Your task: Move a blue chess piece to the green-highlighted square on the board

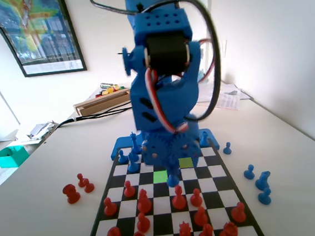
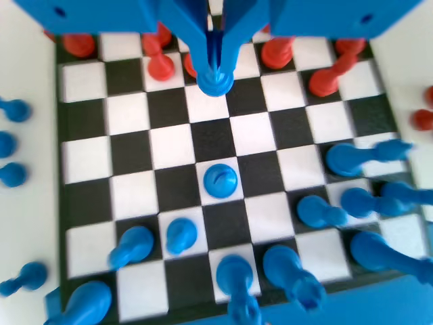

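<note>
In the wrist view my gripper [image 2: 215, 64] hangs from the top edge with its jaws drawn together on a blue chess piece [image 2: 215, 82], a small round-headed pawn. In the fixed view the gripper [image 1: 172, 171] is low over the board [image 1: 218, 170], and the held pawn [image 1: 173, 179] hangs at the right edge of the green-highlighted square [image 1: 159, 176]. I cannot tell whether the pawn's base touches the board. A duller olive square [image 1: 186, 162] lies one row farther back. Another blue pawn [image 2: 220, 181] stands alone on a white square mid-board.
Red pieces [image 1: 178, 198] fill the near rows in the fixed view. More blue pieces [image 2: 298, 267] crowd the board's low edge in the wrist view. Loose blue pieces [image 1: 261, 181] lie off the board at right, loose red ones [image 1: 72, 192] at left. A teal box [image 1: 9, 156] sits far left.
</note>
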Tool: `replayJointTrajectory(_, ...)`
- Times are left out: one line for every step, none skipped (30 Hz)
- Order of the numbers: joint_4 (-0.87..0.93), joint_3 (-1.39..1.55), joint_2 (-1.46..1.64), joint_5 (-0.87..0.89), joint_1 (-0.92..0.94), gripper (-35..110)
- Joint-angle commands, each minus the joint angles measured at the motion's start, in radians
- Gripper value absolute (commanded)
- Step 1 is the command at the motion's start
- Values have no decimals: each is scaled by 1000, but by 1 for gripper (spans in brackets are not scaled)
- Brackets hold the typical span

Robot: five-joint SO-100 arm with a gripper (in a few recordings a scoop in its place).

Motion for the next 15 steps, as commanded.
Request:
replayJointTrajectory(6, -58, 14, -3, -5, 1)
replayJointTrajectory(5, -58, 12, -6, -3, 1)
replayJointTrajectory(5, -57, 12, -8, -2, 1)
replayJointTrajectory(5, -55, 12, -9, 2, 1)
replayJointTrajectory(6, -52, 14, -9, 5, 1)
replayJointTrajectory(6, -48, 18, -11, 8, 1)
replayJointTrajectory(8, -43, 21, -14, 12, 1)
replayJointTrajectory(8, -35, 26, -18, 17, 1)
replayJointTrajectory(8, -26, 32, -21, 21, 1)
replayJointTrajectory(8, -17, 35, -26, 26, 1)
replayJointTrajectory(6, -8, 38, -31, 31, 1)
replayJointTrajectory(-3, 5, 41, -32, 35, 1)
replayJointTrajectory(-9, 14, 43, -34, 40, 1)
replayJointTrajectory(-9, 23, 44, -37, 48, 1)
replayJointTrajectory(-9, 34, 49, -41, 55, 1)
